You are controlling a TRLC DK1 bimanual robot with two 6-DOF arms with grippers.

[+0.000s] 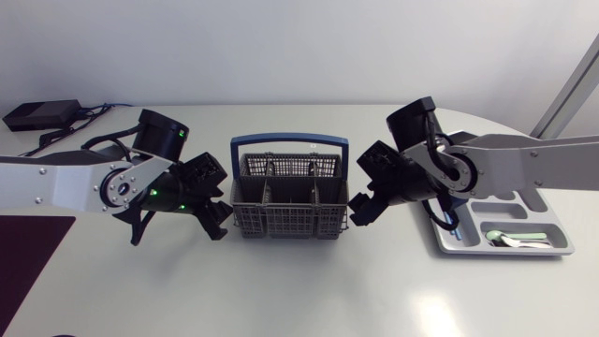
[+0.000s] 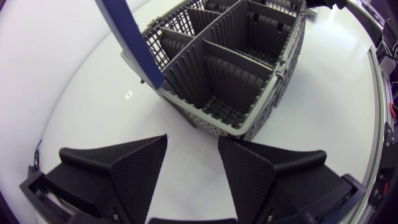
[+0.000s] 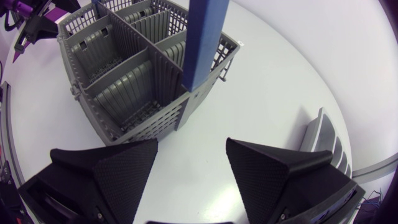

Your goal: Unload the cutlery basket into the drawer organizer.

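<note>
left fingers (image 2: 134, 174) spread, empty | right fingers (image 3: 124, 177) spread, empty | cutlery basket (image 1: 290, 221) ahead of both (touching neither)

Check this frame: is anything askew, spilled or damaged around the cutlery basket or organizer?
Nothing stands out. The cutlery basket stands upright, its visible compartments empty, nothing spilled around it. The organizer lies flat with cutlery inside. The left gripper and right gripper are open on either side of the basket, holding nothing.

Silver-grey links (image 1: 56, 183), black joints (image 1: 159, 134) (green lights (image 1: 154, 194) on one).
</note>
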